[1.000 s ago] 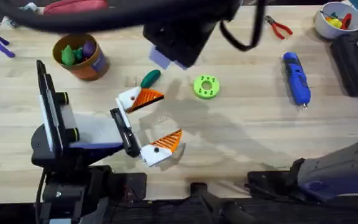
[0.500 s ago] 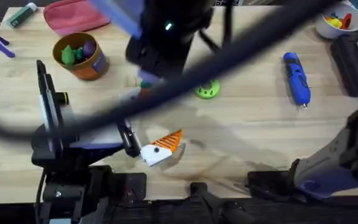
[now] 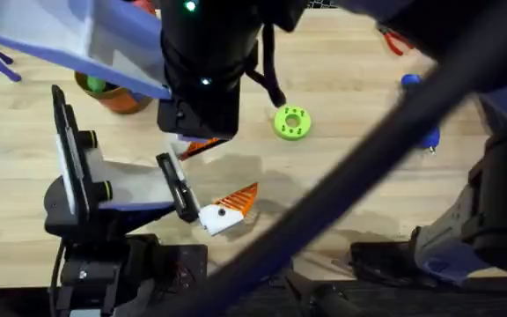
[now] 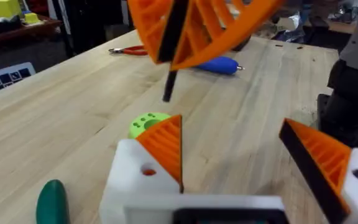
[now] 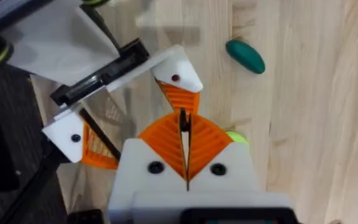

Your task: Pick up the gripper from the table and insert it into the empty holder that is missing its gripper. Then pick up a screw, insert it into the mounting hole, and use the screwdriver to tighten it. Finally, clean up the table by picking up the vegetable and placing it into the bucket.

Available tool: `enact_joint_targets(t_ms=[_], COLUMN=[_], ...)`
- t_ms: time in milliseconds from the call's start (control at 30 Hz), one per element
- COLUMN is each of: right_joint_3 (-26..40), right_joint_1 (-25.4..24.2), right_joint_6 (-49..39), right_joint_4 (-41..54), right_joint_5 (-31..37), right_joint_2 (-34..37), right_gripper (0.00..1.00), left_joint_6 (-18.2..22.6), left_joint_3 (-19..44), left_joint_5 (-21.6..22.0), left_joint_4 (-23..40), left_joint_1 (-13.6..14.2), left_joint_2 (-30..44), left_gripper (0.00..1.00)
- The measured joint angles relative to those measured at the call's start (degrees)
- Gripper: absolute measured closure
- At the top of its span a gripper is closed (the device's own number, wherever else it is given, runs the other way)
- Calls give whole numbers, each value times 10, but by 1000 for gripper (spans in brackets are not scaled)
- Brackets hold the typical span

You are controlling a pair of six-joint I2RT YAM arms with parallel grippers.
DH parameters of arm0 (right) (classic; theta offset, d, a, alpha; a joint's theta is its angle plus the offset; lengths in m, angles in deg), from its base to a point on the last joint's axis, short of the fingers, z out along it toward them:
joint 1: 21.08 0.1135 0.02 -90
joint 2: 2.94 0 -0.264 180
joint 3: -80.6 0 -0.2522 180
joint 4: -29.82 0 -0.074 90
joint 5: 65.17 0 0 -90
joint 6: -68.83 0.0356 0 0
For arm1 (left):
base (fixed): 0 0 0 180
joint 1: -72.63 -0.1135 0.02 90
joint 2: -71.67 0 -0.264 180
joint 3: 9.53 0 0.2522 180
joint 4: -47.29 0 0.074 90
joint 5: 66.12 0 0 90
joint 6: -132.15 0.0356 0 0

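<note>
We see the right gripper (image 5: 183, 124) reaching across the wooden table (image 3: 350, 167), its 2 orange pads pinched on a thin black rod (image 4: 169, 81); whether that is a screw or a tool bit we cannot tell. It hangs just above the left gripper (image 4: 232, 124), which lies low over the table with its jaws spread apart, probably so the mounts stay steady and reachable. Both of its mounts carry an orange pad, so we judge the orange ribbed plastic fingertip (image 4: 165, 146) is already seated in the white plastic finger mount (image 4: 132, 180). The rod points down near the small round screw hole (image 5: 176, 78) in that mount, which suggests fastening is the step in hand.

The dark-green oblong toy vegetable (image 5: 245, 56) lies on the wood beside the mount, not yet in the orange-brown bucket (image 3: 121, 99). The bright-blue pen-shaped screwdriver (image 4: 219, 64) rests well apart, beyond the round green disc with holes (image 3: 291, 122).
</note>
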Motion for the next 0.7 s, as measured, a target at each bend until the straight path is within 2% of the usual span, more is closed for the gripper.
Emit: enact_joint_targets(t_ms=[700], right_joint_3=[0], right_joint_1=[0], right_joint_6=[-38], right_joint_4=[-23], right_joint_5=[0], right_joint_2=[35], right_gripper=[995], left_joint_6=[0], left_joint_3=[0], left_joint_5=[0], left_joint_4=[0], left_joint_1=[0], left_joint_2=[0], left_gripper=[13])
